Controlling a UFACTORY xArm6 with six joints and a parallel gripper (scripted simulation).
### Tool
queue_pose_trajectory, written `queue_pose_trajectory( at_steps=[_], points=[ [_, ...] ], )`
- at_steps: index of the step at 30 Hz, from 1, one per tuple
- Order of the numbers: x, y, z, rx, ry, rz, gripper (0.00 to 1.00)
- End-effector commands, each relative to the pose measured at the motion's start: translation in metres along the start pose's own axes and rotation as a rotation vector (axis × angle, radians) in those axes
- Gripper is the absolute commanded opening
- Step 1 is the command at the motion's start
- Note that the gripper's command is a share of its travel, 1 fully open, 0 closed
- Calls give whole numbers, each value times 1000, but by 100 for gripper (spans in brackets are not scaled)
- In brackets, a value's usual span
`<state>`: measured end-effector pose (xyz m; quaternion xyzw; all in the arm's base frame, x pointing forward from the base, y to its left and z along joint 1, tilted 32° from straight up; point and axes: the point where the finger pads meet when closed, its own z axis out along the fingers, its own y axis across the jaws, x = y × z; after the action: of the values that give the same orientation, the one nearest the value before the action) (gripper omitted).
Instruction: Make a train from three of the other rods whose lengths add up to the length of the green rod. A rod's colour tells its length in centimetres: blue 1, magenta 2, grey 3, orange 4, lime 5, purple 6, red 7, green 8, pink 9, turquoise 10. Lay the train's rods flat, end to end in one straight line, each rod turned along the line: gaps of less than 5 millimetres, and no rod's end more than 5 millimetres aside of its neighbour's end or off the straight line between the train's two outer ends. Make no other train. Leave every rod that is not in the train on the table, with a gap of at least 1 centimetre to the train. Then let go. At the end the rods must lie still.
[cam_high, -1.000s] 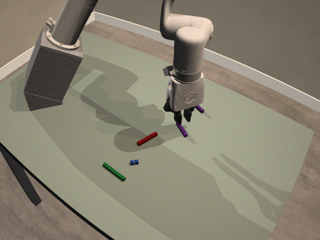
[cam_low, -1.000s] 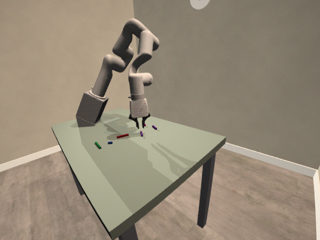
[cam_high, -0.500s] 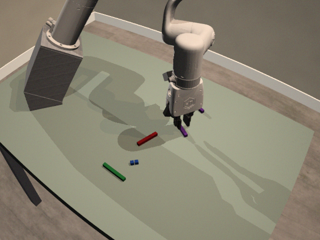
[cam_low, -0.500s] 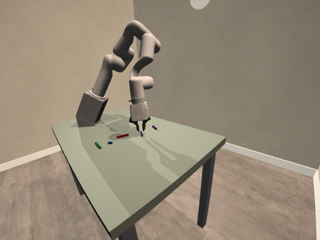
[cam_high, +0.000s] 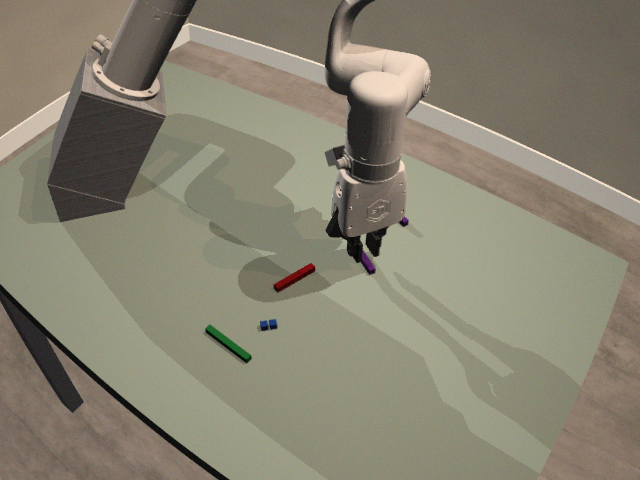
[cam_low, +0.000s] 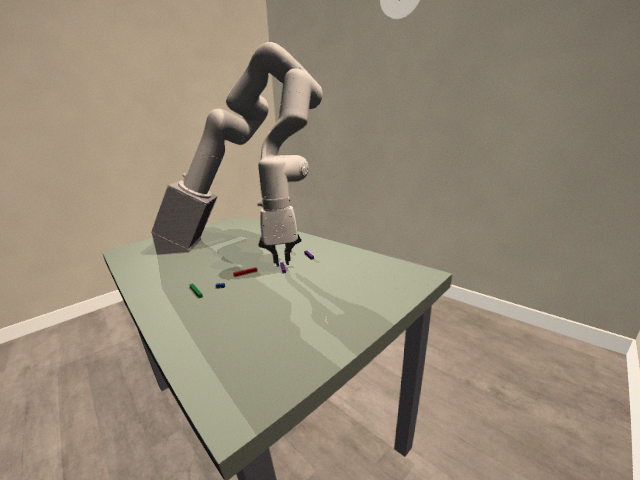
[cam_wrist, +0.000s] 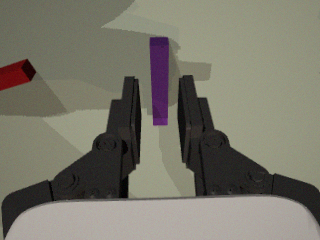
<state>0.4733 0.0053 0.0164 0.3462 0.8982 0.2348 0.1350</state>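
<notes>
My gripper (cam_high: 364, 251) hangs low over the table, its fingers straddling the near end of a purple rod (cam_high: 368, 262) that lies flat. In the wrist view the purple rod (cam_wrist: 159, 80) runs between the two fingertips with a gap on each side, so the gripper is open and touches nothing. A second purple rod (cam_high: 404, 221) lies just behind the gripper, mostly hidden by it. A red rod (cam_high: 294, 277) lies to the left. Two blue rods (cam_high: 268, 324) sit side by side nearer the front. The green rod (cam_high: 227, 343) lies front left.
The arm's grey base block (cam_high: 103, 134) stands at the back left of the table. The table's front edge runs well below the green rod. In the exterior view the rods lie clustered near the gripper (cam_low: 281, 260).
</notes>
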Motion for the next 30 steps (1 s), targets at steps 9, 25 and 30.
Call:
queue_pose_trajectory(
  at_steps=[9,25,30],
  points=[
    [-1,1,0,-1,-2,0,24],
    [-1,1,0,-1,-2,0,24],
    [-1,1,0,-1,-2,0,24]
  ],
)
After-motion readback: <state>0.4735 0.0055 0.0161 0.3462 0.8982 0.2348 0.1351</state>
